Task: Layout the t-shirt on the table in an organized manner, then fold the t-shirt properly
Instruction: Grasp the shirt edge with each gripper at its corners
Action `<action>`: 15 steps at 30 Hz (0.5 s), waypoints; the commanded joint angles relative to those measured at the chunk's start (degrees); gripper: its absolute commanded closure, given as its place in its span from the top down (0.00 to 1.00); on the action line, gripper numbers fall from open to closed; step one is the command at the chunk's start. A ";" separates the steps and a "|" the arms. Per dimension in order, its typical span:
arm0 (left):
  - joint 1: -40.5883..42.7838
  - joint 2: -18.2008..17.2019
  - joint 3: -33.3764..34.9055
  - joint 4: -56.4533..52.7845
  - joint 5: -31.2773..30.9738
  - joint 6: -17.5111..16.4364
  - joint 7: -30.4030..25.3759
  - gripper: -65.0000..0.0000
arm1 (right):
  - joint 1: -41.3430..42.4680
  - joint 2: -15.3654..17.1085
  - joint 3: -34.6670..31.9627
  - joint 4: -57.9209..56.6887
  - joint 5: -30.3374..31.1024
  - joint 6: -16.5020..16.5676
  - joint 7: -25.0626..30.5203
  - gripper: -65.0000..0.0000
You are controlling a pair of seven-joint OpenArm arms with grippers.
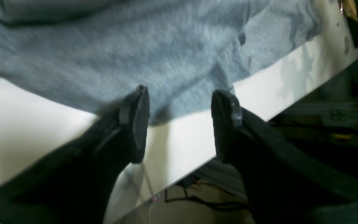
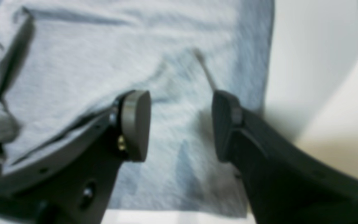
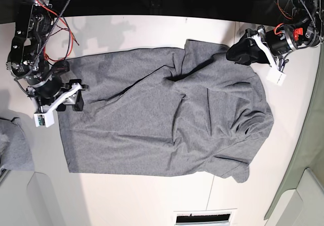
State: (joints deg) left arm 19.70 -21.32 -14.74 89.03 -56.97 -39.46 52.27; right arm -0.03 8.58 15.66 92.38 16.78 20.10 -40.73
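my arms: black jointed links, red and black cables | my left gripper point(image 1: 180, 123): matte black fingers, dark ribbed pads | my right gripper point(image 2: 181, 124): black, one grey rounded pad, brass screw | wrists: white camera brackets

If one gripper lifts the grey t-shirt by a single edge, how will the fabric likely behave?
The t-shirt already lies in soft creases on the table, so it would probably drape limply, not hold shape. Spread wide, one lifted edge likely drags the rest, bunching it.
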 commanded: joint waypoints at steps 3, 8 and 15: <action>-0.15 1.95 -0.37 0.94 2.36 -0.54 -1.57 0.53 | 0.94 1.05 0.44 -1.20 2.69 1.18 1.27 0.49; -0.15 5.09 -0.37 0.90 8.94 -0.54 -6.73 0.53 | 0.94 0.74 -0.17 -5.57 4.72 2.40 1.95 0.48; -0.17 5.77 1.97 0.83 19.85 3.04 -11.85 0.52 | 0.94 -0.15 -0.57 -11.39 4.22 2.40 3.89 0.48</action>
State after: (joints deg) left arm 19.68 -15.09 -12.62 89.03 -35.94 -36.07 41.47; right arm -0.01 7.90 14.98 80.07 20.36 22.26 -38.13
